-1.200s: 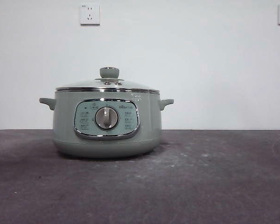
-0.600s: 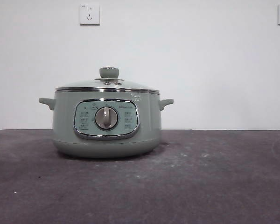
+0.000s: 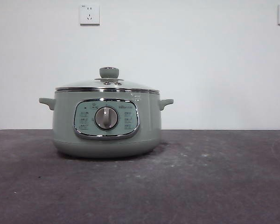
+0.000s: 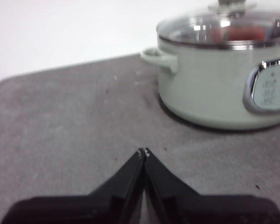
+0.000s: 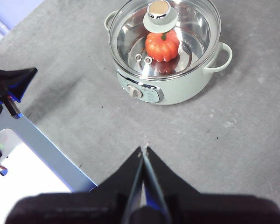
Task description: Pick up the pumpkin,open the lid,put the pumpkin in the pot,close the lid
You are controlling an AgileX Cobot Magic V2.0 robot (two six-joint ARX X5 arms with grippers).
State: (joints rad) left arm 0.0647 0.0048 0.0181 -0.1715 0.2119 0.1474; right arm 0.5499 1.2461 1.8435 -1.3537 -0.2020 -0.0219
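Task looks complete: pumpkin (image 5: 162, 45) sits inside pot (image 5: 177, 91), lid (image 5: 164, 37) on (seated flush). Both claws, left (image 4: 143, 151) and right (image 5: 143, 149), are closed and empty; nothing further seems needed.

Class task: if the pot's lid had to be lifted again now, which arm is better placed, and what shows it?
Probably the right. The right gripper hangs high above the lid, whose knob faces up. The left gripper sits low beside the pot. Both are shut and empty.

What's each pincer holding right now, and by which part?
Nothing. The left pincer and right pincer are both shut on air, away from the pot. The pumpkin sits inside under the closed lid.
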